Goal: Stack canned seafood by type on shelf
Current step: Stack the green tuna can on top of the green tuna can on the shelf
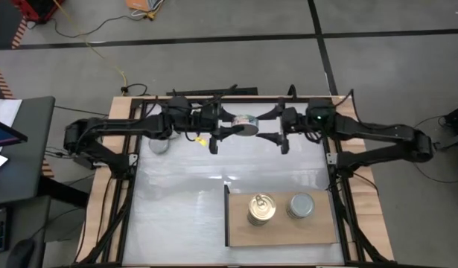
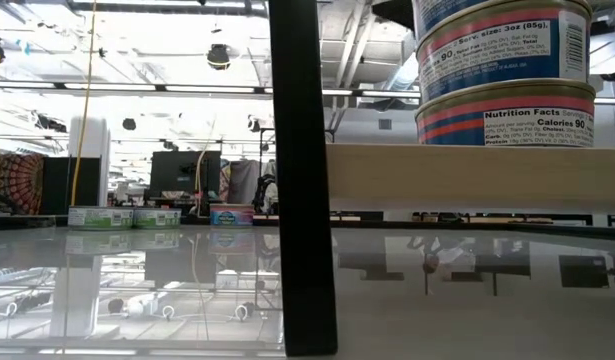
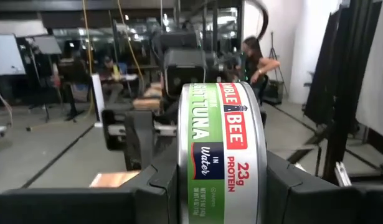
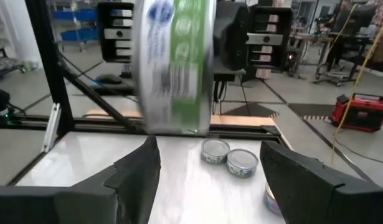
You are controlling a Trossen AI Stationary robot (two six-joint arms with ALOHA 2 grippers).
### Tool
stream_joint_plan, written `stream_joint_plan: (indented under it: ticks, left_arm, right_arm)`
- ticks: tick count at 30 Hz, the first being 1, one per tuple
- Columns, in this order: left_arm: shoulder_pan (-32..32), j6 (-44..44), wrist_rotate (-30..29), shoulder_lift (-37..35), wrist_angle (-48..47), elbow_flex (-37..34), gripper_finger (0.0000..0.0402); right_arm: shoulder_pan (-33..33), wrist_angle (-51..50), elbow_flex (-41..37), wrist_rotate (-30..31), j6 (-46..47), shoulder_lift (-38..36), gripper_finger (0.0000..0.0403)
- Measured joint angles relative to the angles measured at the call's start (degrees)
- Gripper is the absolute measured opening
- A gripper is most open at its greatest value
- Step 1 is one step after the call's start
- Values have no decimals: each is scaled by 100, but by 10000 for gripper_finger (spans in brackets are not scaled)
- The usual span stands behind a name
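Note:
My left gripper is over the table's far middle, shut on a tuna tin with a green and red label that stands on edge. My right gripper is open and empty, facing that tin from the table's right, its fingers apart and clear of the tin. The wooden shelf lies at the near right. It carries a stack with a gold lid and a stack with a silver lid. The stacked tins also show in the low view. My left gripper pinches the tuna tin by its two flat faces, one finger on each face, so the labelled side wall faces back at the wrist camera. The fingers reach level from the table's left. The tin is on edge and lifted clear of the table.
Loose tins sit on the table at the far left, partly under my left arm; several show in the right wrist view and far off in the low view. The shelf's dark upright edge stands close to the low camera. Wooden side rails flank the table.

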Motion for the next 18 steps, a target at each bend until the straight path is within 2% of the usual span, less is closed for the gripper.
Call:
stream_joint_plan:
  ticks: [12, 18]
  left_arm:
    - [52, 321, 156, -2, 19, 0, 126]
    - [66, 434, 140, 25, 35, -2, 126]
  right_arm:
    - [337, -653, 874, 100, -414, 717, 302]
    - [468, -1030, 1003, 90, -392, 903, 302]
